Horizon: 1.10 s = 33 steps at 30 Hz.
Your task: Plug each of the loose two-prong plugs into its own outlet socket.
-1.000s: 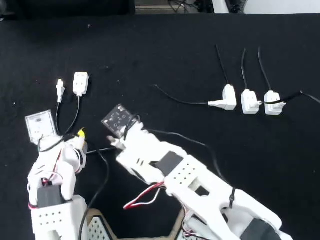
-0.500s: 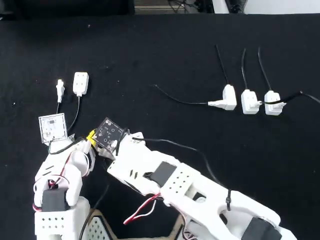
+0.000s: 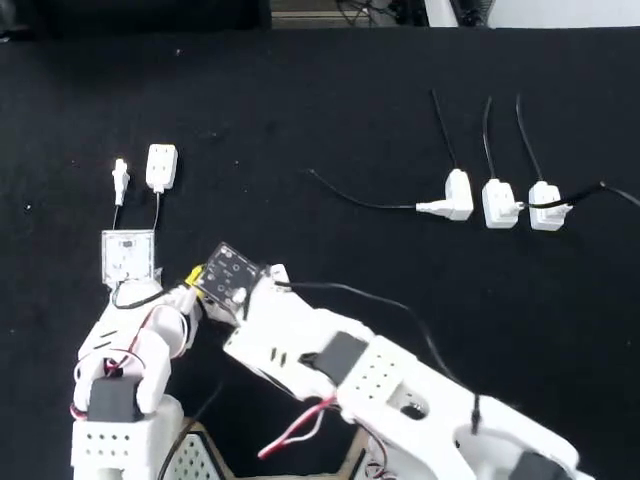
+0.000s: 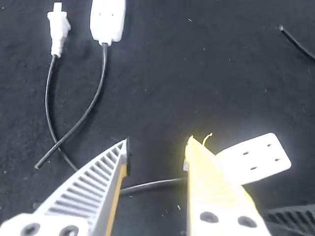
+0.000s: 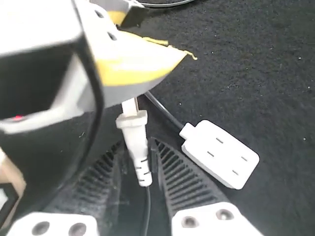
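My right gripper [image 5: 136,143] is shut on a white two-prong plug [image 5: 140,164], prongs pointing away from the wrist. Just past it a white outlet socket [image 5: 221,155] lies flat on the black table, its black cable running away under the left gripper's yellow finger. That same socket [image 4: 252,158] lies beside my left gripper [image 4: 156,147], which is open low over the table with a black cable [image 4: 152,184] between its fingers. Its yellow finger [image 5: 133,59] hangs right above the held plug. In the high view both arms meet at the front left, the left gripper [image 3: 188,282] against the right arm [image 3: 300,330].
A second loose plug [image 3: 120,176] and socket [image 3: 161,165] lie side by side at the far left, cables trailing toward the arms. Three white socket blocks [image 3: 498,204] with cables sit in a row at the right. The table's middle is bare black cloth [image 3: 330,110].
The left gripper has swung right toward the right arm. The right arm's wrist has shifted left and nearer, so the two grippers now sit together.
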Each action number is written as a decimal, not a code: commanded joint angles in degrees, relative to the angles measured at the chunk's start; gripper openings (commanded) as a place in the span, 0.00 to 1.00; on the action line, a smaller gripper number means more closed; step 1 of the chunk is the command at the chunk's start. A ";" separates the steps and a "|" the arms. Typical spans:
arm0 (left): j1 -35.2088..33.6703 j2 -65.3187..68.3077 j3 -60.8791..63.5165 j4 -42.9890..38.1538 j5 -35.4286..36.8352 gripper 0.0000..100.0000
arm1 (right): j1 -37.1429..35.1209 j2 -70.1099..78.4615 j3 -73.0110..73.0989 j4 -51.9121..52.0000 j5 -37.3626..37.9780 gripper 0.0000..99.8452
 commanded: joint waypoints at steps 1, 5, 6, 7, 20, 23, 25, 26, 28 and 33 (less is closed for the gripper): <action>1.71 0.53 0.48 0.26 -1.41 0.19 | -0.44 -8.48 0.22 0.62 -0.35 0.01; 1.54 0.53 0.40 0.26 -1.32 0.19 | -0.26 -12.18 2.15 0.70 -0.26 0.01; 1.54 0.53 0.40 0.26 -1.32 0.19 | -0.26 -12.44 2.33 0.70 -0.26 0.01; 1.54 0.53 0.40 0.26 -1.32 0.19 | -0.18 -12.44 2.33 0.70 -0.35 0.01; 1.19 0.53 0.13 0.26 -1.23 0.19 | -0.18 -12.79 2.59 0.53 -0.62 0.01; 1.36 0.53 0.40 0.26 -1.23 0.19 | -0.18 -12.79 2.51 -0.09 -3.96 0.01; 1.63 0.53 0.48 0.26 -1.23 0.19 | -0.18 -12.79 2.68 -1.85 -5.36 0.01; 1.63 0.53 0.48 0.26 -1.23 0.19 | -0.18 -12.79 2.86 -2.37 -5.36 0.01; 1.63 0.53 0.48 0.26 -1.23 0.19 | -0.18 -12.79 3.56 -3.43 -5.27 0.01; 1.27 0.53 0.57 0.35 -1.23 0.19 | -0.18 -12.88 4.35 -4.92 -5.27 0.01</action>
